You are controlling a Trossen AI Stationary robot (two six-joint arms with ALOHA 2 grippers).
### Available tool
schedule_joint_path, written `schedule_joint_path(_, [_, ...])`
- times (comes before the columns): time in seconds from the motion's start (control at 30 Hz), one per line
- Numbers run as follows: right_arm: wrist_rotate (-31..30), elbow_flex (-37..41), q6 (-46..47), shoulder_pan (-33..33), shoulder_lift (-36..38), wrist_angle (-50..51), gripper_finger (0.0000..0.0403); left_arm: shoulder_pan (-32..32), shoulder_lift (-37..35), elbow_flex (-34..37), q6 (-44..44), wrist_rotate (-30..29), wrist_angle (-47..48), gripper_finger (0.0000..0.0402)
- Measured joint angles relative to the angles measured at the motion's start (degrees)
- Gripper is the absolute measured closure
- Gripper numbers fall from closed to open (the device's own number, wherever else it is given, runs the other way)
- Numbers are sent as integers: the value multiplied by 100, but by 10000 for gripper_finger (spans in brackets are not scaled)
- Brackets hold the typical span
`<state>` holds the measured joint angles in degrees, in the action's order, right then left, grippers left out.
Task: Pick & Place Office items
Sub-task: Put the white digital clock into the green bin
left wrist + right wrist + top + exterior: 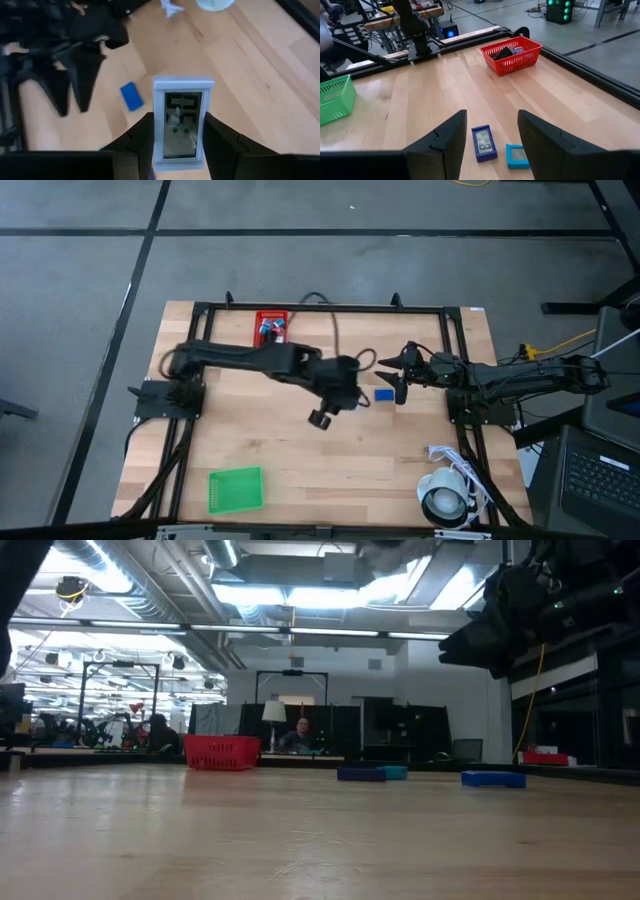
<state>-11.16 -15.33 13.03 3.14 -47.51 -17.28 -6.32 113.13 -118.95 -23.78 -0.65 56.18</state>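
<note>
Left tool [175, 145] at desk [300, 450] centre, fingers closed on a small white-framed item [181, 120]. Right tool [490, 145], fingers apart, hangs just beside, over dark blue [483, 142] and teal [517, 156] items. Red bin [272, 326] holds more; green bin [236, 488] well apart.

Two bins [272, 326] (red, green), two arms [250, 358]

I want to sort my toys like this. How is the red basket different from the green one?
The red mesh bin is red, and the green mesh bin is green. The red bin has small pieces inside it, while no pieces show in the green bin. The red bin sits at one edge of the wooden table, and the green bin sits at the opposite edge. Both are rectangular mesh bins.
</note>
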Motion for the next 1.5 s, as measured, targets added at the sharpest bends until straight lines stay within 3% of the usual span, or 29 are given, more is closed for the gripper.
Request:
schedule_joint_path(0.23, [2,0,-1,0,0,20,220,-365,-971,1510,586,-229,-1091,275])
schedule_joint_path(0.53, [4,0,8,-4,0,16,220,-978,-2587,5407,1703,-1622,-4621,275])
schedule_joint_path(0.67, [2,0,29,-2,0,15,220,-1353,-3065,6755,2409,-2323,-5503,275])
schedule_joint_path(0.8, [2,0,51,-4,0,15,220,-1807,-3333,7543,3291,-2905,-5838,275])
schedule_joint_path(0.97, [2,0,115,-4,0,14,220,-2380,-3512,7936,3956,-3433,-5848,275])
schedule_joint_path(1.1, [2,0,115,-4,0,15,220,-2681,-3691,7946,3902,-3011,-5766,275])
schedule_joint_path(1.2, [2,0,162,-4,0,15,220,-2739,-3883,7943,4122,-1991,-5421,275])
schedule_joint_path(1.4, [2,0,471,-4,-67,67,220,-2871,-4023,7510,5266,-752,-2726,275])
schedule_joint_path(1.5, [2,0,563,-4,-186,61,220,-3010,-4023,7336,5600,-165,-2105,275])
